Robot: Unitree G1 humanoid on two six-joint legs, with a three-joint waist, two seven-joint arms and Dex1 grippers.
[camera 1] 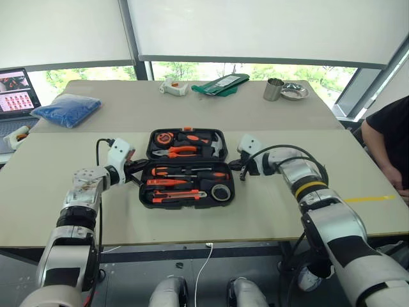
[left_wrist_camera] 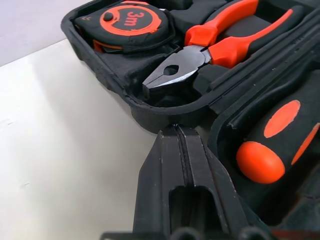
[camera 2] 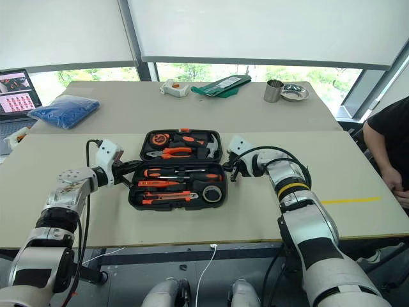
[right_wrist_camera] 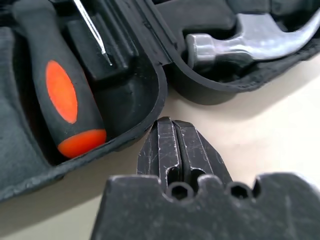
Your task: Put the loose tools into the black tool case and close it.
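The black tool case (camera 1: 185, 206) lies open in the middle of the table, lid half farther away. In the near half rest two black-and-orange screwdrivers (camera 1: 185, 171), a small orange screwdriver (camera 1: 167, 182), the utility knife (camera 1: 176, 195) and a dark tape roll (camera 1: 221, 192). The lid half holds pliers (camera 1: 179, 151), a hammer (camera 1: 214, 146) and a tape measure (camera 1: 165, 137). My left gripper (camera 1: 139, 167) is shut and empty, its tip at the case's left side by the hinge (left_wrist_camera: 176, 131). My right gripper (camera 1: 238, 165) is shut and empty at the right side by the hinge (right_wrist_camera: 172, 122).
At the back of the table are a blue bag (camera 1: 67, 109), a white object (camera 1: 174, 86), a green item (camera 1: 220, 84), a metal cup (camera 1: 273, 89) and a bowl (camera 1: 294, 91). A laptop (camera 1: 16, 93) stands at far left. A person (camera 1: 390, 141) sits at the right edge.
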